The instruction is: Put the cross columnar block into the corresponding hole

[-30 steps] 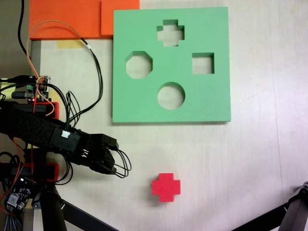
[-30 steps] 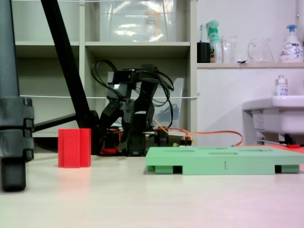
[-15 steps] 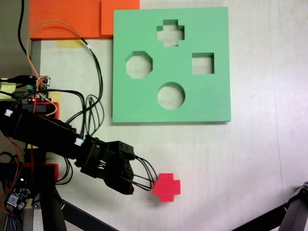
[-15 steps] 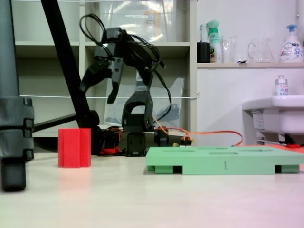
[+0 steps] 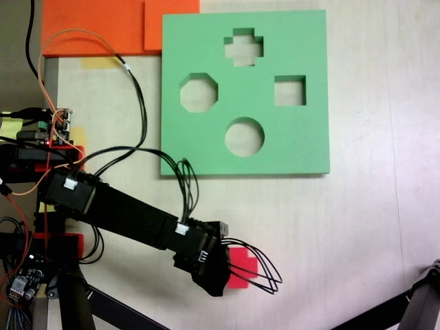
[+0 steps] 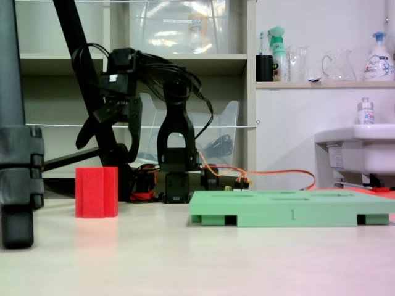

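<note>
The cross columnar block [image 5: 242, 264] is bright red and stands on the pale table at the bottom centre of a fixed view from above; its left part is covered by the arm's head. From the side, the block [image 6: 97, 192] stands upright. My gripper [image 6: 106, 147] hangs open a little above it, one jaw slanting down to the left and the other pointing down on the right. From above, the gripper [image 5: 218, 265] sits at the block's left edge. The corresponding hole [image 5: 243, 47] is the plus-shaped cutout near the far edge of the green board [image 5: 302, 144]. It has nothing in it.
The board also has octagonal [image 5: 199, 93], square [image 5: 289, 90] and round [image 5: 244, 136] cutouts. Orange foam sheets [image 5: 96, 24] lie at the top left. Black tripod legs [image 5: 103, 302] cross the bottom corners. A circuit board and wires [image 5: 55, 124] sit at the left by the arm's base.
The arm has unfolded and reached right across the table. The gripper head has gone from beside the base to over the red block's left side, then come down closer to it.
</note>
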Robot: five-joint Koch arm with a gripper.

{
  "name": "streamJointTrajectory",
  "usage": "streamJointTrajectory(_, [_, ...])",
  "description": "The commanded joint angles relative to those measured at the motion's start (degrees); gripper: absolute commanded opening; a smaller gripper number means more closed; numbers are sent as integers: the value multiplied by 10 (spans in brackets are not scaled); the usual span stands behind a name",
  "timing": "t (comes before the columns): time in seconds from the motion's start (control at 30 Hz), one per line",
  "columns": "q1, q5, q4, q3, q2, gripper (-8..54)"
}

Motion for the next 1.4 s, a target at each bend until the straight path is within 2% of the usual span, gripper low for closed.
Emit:
streamJointTrajectory(0.0, [7,16,-14,-40,-3,521])
streamJointTrajectory(0.63, [-6,63,-73,-75,-129,520])
streamJointTrajectory(0.67, [-7,64,-73,-74,-139,507])
streamJointTrajectory(0.7, [-7,65,-73,-72,-142,420])
streamJointTrajectory(0.73, [-5,65,-72,-70,-144,372])
streamJointTrajectory(0.8, [-2,66,-62,-65,-151,325])
streamJointTrajectory(0.9, [-4,80,-33,-64,-161,292])
streamJointTrajectory(1.1, [-18,108,17,-63,-174,279])
streamJointTrajectory(1.17, [-19,107,40,-62,-155,255])
streamJointTrajectory(1.23, [-18,118,48,-47,-106,204])
streamJointTrajectory(1.37, [-40,142,63,-44,-33,184])
